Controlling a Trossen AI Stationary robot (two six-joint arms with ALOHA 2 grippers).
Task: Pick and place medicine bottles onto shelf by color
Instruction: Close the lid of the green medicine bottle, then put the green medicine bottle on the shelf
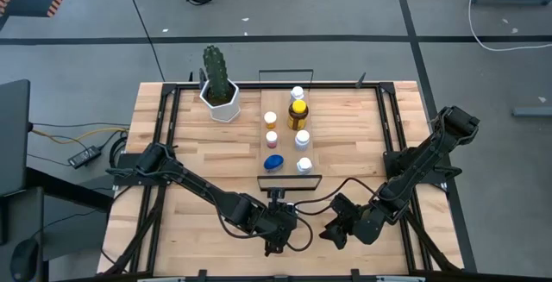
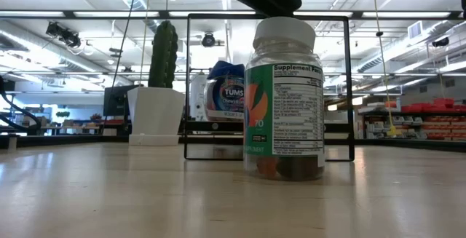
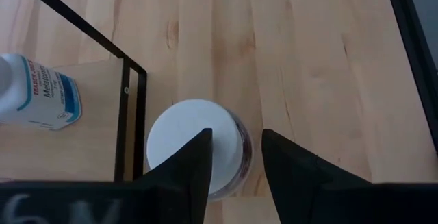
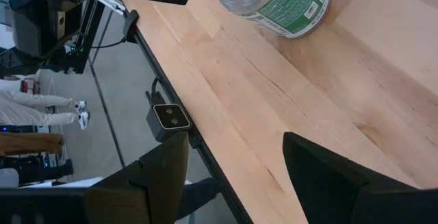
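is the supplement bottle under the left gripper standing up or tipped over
Upright. In the low view the supplement bottle stands on its base on the table, white cap on top, with the left gripper directly above it.

Cactus (image 1: 217, 69): green, upright in a white pot (image 1: 222, 102); at the table's far left part
Table (image 1: 198, 157): light slatted wood; black frame rails
Floor: grey; cables lying about
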